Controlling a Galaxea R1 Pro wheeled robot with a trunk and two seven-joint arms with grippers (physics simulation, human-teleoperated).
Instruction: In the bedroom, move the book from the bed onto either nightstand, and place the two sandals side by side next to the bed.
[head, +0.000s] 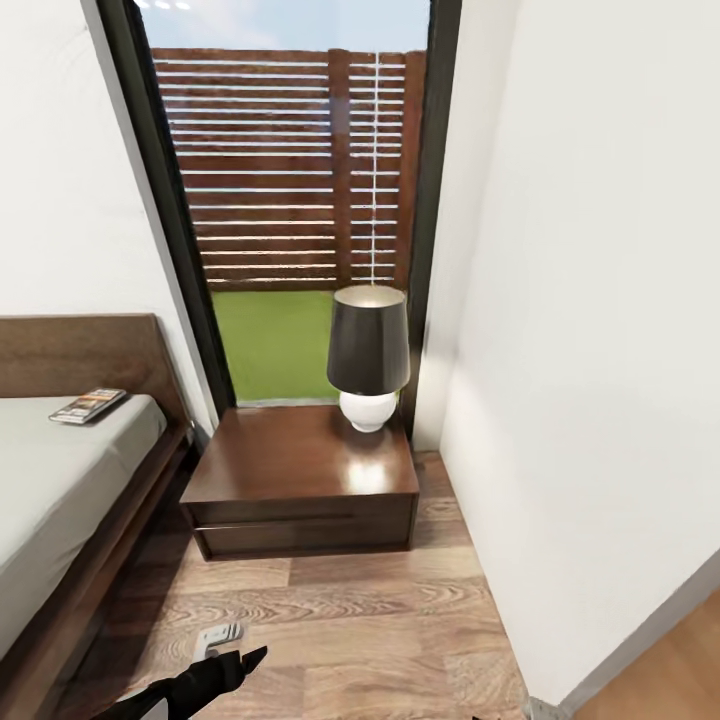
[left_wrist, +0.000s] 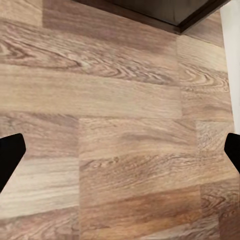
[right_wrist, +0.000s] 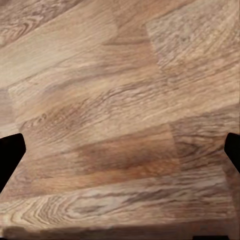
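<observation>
Just off centre toward 5 o'clock in the head view, an upright table lamp (head: 368, 358) with a dark tapered shade (head: 368, 345), pale inside at its top rim, over a round white base (head: 367, 410). Up at 12 o'clock behind it, through the glass, a reddish-brown slatted fence (head: 290, 170) with a strip of pale blue sky (head: 290, 22) above. Between fence and lamp, toward 9 o'clock of the shade, a patch of bright green grass (head: 270, 340).
</observation>
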